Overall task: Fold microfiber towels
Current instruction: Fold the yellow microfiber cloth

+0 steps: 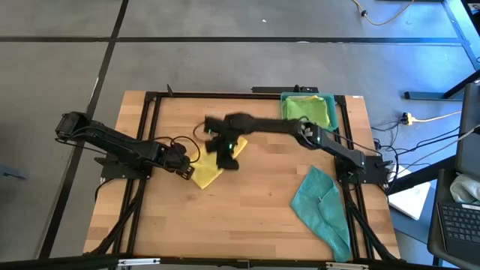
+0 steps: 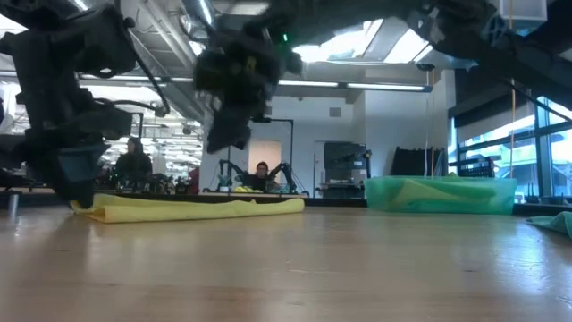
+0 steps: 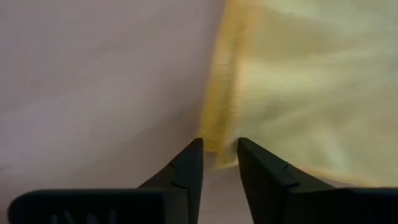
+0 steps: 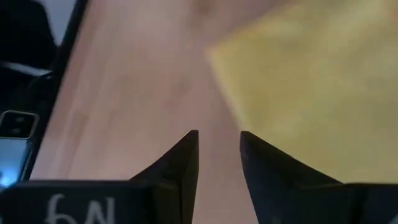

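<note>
A yellow microfiber towel [image 1: 208,176] lies folded flat on the wooden table, left of its middle; in the low view it shows as a long low strip [image 2: 197,207]. My left gripper [image 3: 219,149] points down at the towel's left corner [image 3: 214,140], fingers apart, the corner lying between their tips. My right gripper [image 1: 225,159] hangs open above the towel's far right part, clear of it [image 2: 223,143]; only bare table shows between its fingers [image 4: 219,140]. A teal towel [image 1: 321,208] lies crumpled near the table's right front. My left gripper comes from above, slanting down, with a finger [image 3: 186,165] on either side of the yellow towel's corner. The corner lies on the table, slack. Whether the fingers touch the cloth I cannot tell.
A teal plastic tray [image 1: 330,97] at the back right holds green towels [image 1: 307,109]; it also shows in the low view [image 2: 438,192]. A black frame runs around the table's edges. Bare wood lies in the middle and the near half. People sit in the room beyond.
</note>
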Tool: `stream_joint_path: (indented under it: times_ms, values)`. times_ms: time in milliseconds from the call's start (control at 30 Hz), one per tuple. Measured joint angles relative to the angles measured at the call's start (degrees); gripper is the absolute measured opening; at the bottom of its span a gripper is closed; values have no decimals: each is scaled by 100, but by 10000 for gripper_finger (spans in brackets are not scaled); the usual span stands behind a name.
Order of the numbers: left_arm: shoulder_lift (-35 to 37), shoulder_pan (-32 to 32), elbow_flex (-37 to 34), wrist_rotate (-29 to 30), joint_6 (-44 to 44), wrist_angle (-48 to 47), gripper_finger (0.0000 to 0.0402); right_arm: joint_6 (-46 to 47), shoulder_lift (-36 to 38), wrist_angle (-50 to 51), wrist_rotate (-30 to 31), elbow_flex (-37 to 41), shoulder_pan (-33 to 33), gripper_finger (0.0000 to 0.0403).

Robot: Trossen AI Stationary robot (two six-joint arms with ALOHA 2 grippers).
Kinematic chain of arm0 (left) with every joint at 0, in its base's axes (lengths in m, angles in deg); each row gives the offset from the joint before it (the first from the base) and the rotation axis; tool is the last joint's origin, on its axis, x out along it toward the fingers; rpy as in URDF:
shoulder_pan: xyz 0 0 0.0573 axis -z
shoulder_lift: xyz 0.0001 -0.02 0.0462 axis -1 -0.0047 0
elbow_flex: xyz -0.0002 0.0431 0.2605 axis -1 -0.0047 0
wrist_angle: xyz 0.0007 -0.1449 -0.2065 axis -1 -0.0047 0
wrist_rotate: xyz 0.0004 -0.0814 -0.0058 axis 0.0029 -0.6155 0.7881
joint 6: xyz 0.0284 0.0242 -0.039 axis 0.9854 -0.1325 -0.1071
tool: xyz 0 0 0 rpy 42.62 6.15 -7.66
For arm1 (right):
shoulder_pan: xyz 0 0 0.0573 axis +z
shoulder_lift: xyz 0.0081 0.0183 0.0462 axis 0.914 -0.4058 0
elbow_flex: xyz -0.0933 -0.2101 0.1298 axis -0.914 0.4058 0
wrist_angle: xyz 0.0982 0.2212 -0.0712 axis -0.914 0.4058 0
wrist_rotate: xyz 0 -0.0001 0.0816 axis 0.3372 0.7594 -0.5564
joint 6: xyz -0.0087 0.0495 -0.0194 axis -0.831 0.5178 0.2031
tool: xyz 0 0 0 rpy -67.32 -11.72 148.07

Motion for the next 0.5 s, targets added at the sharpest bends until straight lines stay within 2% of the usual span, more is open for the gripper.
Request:
stream_joint_path:
  times_ms: [67,267,400,500]
  values:
    - [0,0,0,110,4,-264,103,-15,0,-224,150,0,310,119]
    - [1,0,0,103,126,-474,111,-37,-26,-1348,1449,0,1087,119]
    - [103,81,68,106,177,-404,109,-16,-174,-2017,1892,0,1323,119]
    - [236,107,136,151,332,-383,109,-3,-275,-2081,2548,3,1358,120]
